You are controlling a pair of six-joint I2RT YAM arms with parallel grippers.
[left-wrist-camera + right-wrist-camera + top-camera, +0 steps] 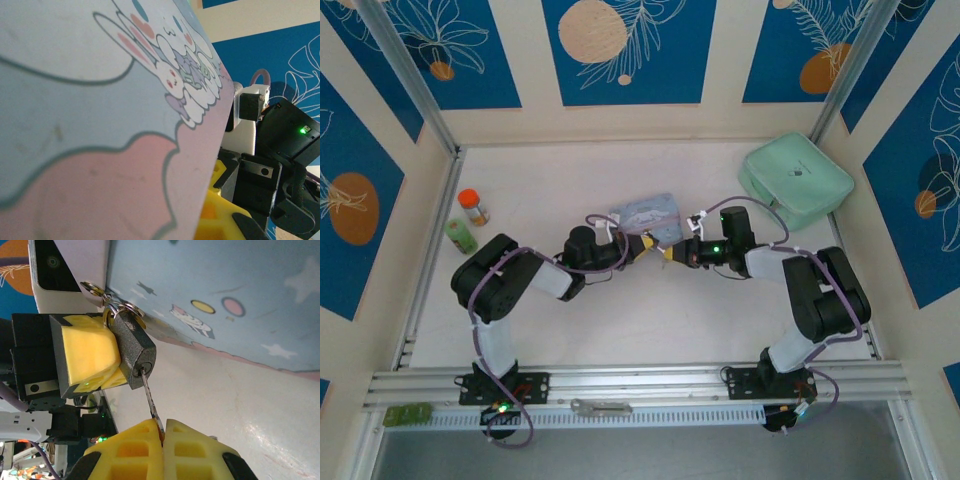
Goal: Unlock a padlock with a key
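**Padlock and key, held tool to tool**

Item 1: padlock (132, 352). Small dark metal block, clamped across its body by the closed left tool (643, 246), with the keyway facing the right tool. Judged dense, rigid and smooth-sided, so best held by its flat faces. Loose rings (125, 307) hang at the shackle end.

Item 2: key (150, 395). Thin silvery blade with its tip at or in the keyway and its bow pinched in the closed right tool (161, 432). Judged light, stiff and slippery, and it may bend if twisted off-axis. Grip the bow flat.

Backdrop: blue tin (225, 300) on the worktop (650, 320), just beyond both tools.
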